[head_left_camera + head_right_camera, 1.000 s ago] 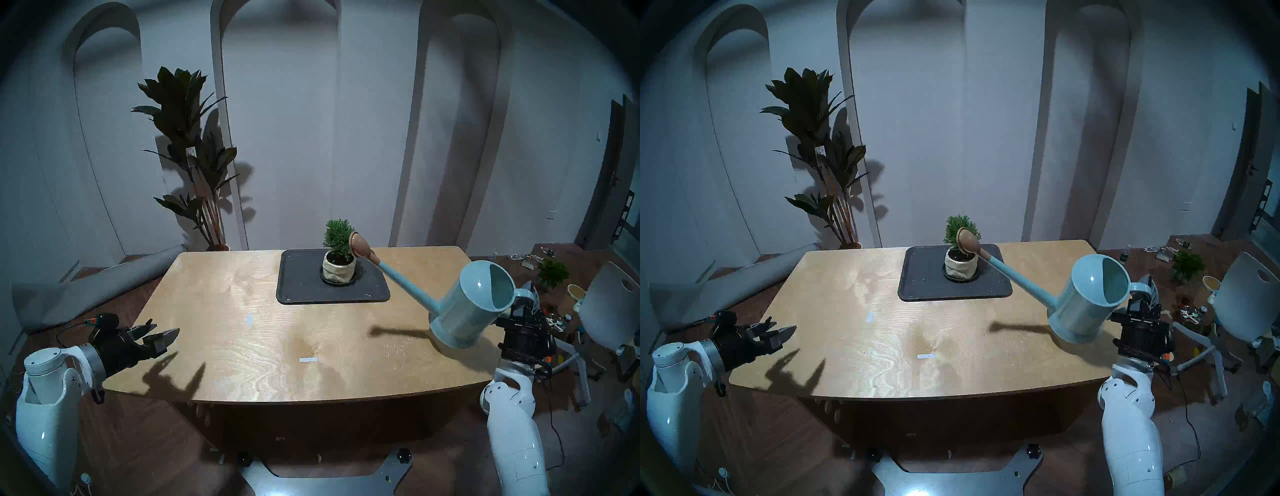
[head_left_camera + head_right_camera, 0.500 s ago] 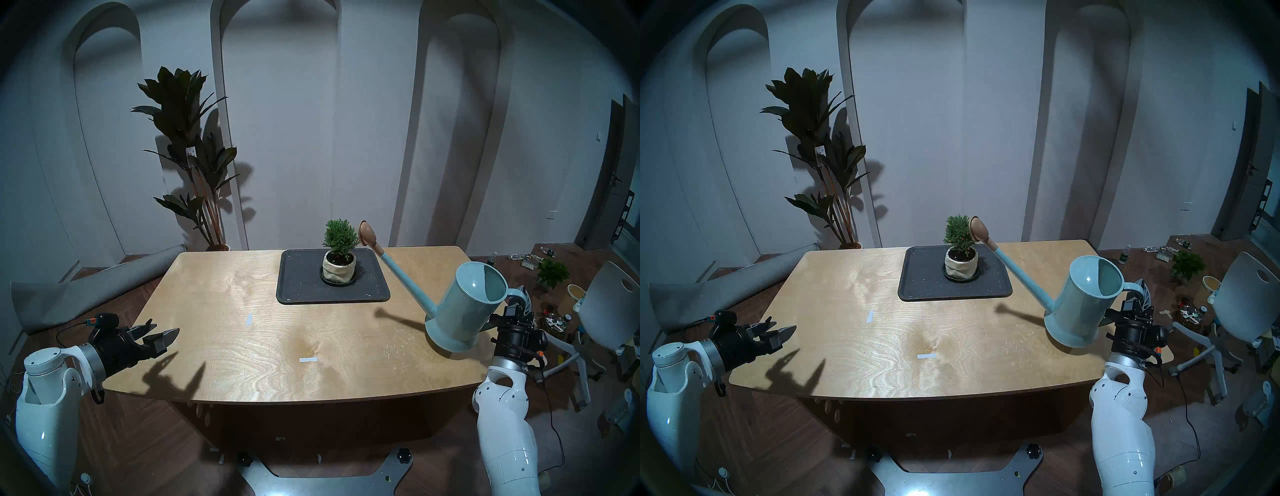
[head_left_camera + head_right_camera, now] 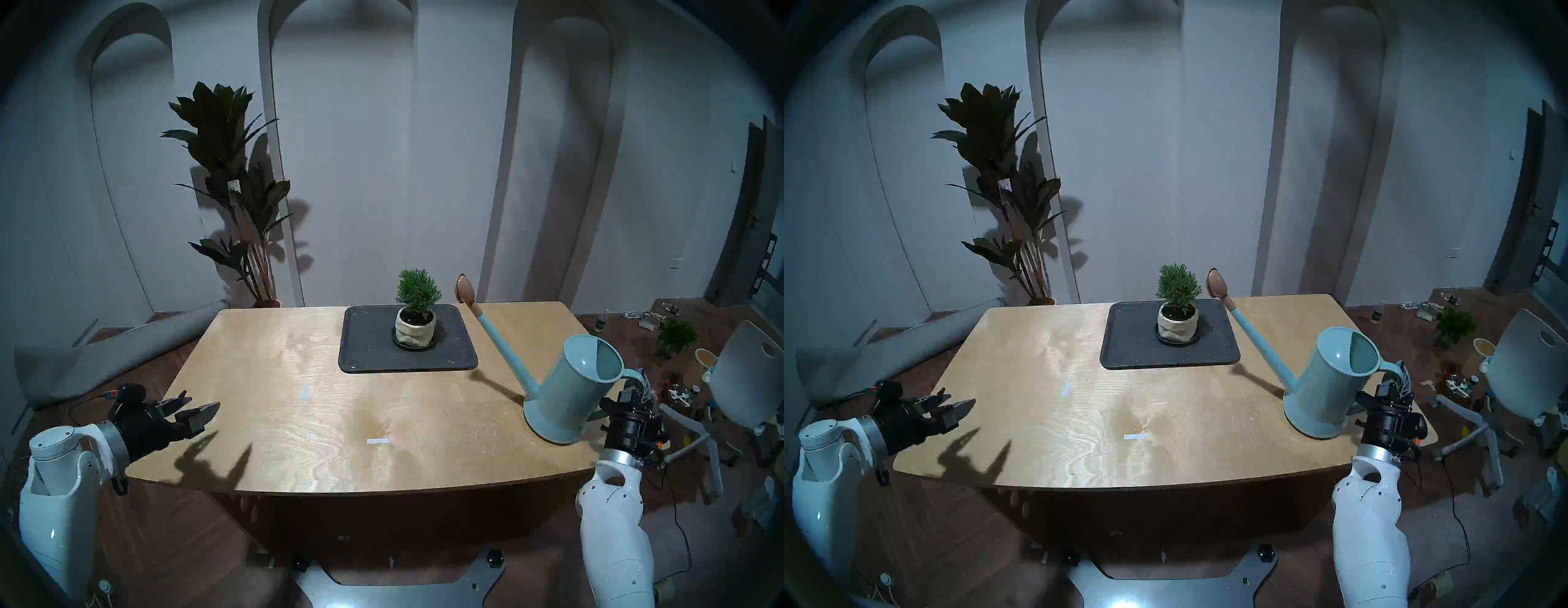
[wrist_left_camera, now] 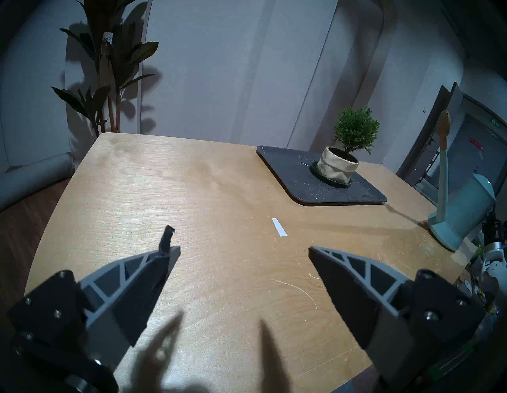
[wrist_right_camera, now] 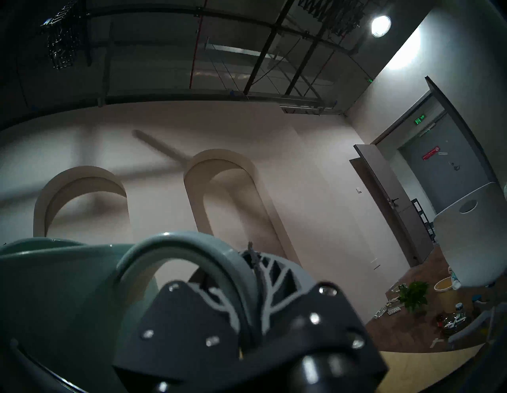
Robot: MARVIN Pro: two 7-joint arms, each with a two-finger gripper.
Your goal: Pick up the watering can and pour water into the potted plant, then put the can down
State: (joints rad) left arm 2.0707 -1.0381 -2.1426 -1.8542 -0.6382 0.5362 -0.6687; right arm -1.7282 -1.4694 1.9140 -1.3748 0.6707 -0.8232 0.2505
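Note:
The pale blue-green watering can [image 3: 572,390] is at the table's right front, nearly upright. Its base is at or just above the tabletop; I cannot tell whether it touches. Its tan rose [image 3: 465,289] points up, to the right of the potted plant [image 3: 415,327], a bushy green shrub in a cream pot on a dark tray [image 3: 369,356]. My right gripper [image 3: 634,388] is shut on the can's loop handle [image 5: 175,247]. My left gripper [image 3: 199,409] is open and empty over the table's left front edge. From its wrist view [image 4: 244,247] I see the plant [image 4: 337,167] and can [image 4: 463,208].
A tall dark broad-leaved plant [image 3: 231,170] stands behind the table's left. A small leafy plant [image 3: 676,335], clutter and a white chair [image 3: 746,373] are on the floor at right. A grey roll [image 3: 106,361] lies left. Two tape strips [image 3: 377,441] mark the tabletop.
The can has tipped back toward upright and come down and right. Its rose has left the shrub and now stands to the right of it. The left arm has not moved.

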